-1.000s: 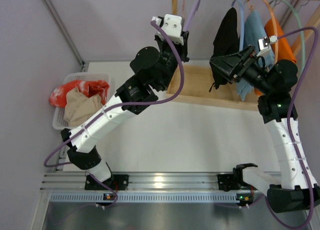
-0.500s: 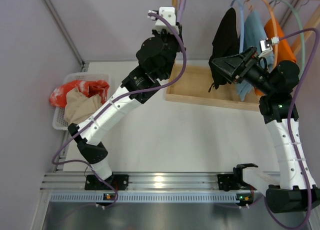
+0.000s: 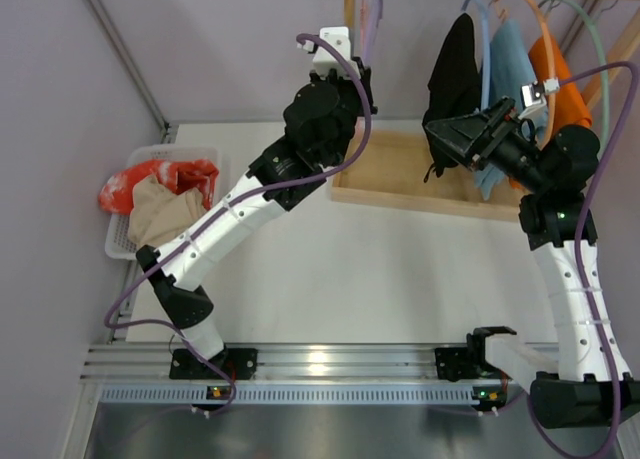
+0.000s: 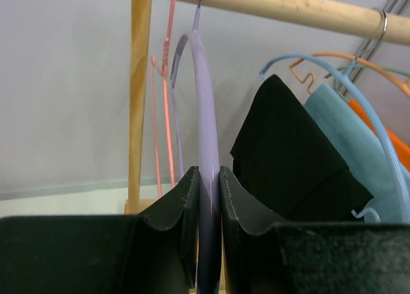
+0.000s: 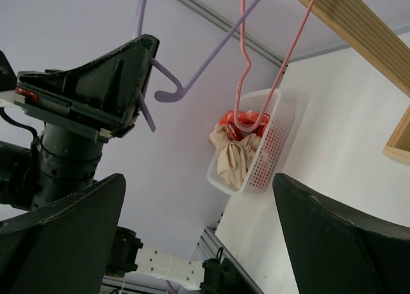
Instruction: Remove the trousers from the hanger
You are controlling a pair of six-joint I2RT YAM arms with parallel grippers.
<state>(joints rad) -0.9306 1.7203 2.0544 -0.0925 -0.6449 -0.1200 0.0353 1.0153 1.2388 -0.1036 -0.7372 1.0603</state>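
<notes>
The trousers [image 3: 158,211] lie in the basket [image 3: 117,241] at the bench's left edge. My left gripper [image 4: 207,175] clamps the bare hanger [image 4: 206,108]; my right gripper [image 5: 198,179] gapes empty.

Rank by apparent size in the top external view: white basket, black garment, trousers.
1. white basket
2. black garment, close behind; hung higher, so the ranking is unsure
3. trousers, bunched in the basket
</notes>
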